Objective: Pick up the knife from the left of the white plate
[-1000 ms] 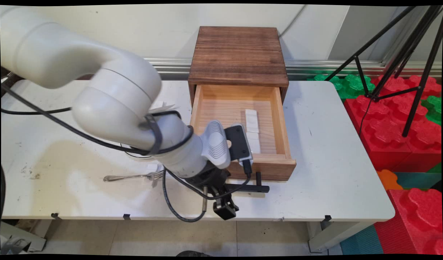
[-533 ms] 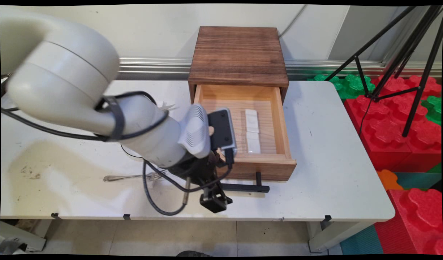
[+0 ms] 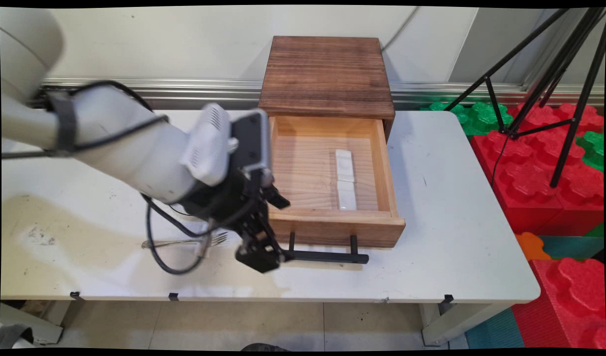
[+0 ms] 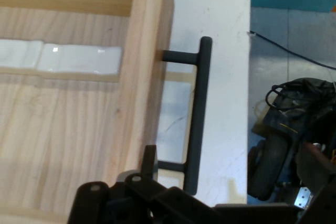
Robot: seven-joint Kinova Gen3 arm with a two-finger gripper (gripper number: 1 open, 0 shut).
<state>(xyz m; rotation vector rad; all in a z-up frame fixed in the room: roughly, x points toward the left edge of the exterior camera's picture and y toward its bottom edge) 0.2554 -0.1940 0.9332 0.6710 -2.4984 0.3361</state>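
The black pincer, its opening impossible to judge, hangs at the left end of the black handle of the open wooden drawer, which holds a white bar, while a fork lies on the worktop just left.

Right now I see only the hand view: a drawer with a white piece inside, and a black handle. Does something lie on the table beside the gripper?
Observer: Yes. A fork lies on the table, left of the gripper in the main view.
Operator: And the drawer, what does it belong to?
Observer: It is pulled out of a dark wooden cabinet at the table's far side.
Operator: Anything beyond the table?
Observer: A black tripod stands to its right, over red and green blocks.
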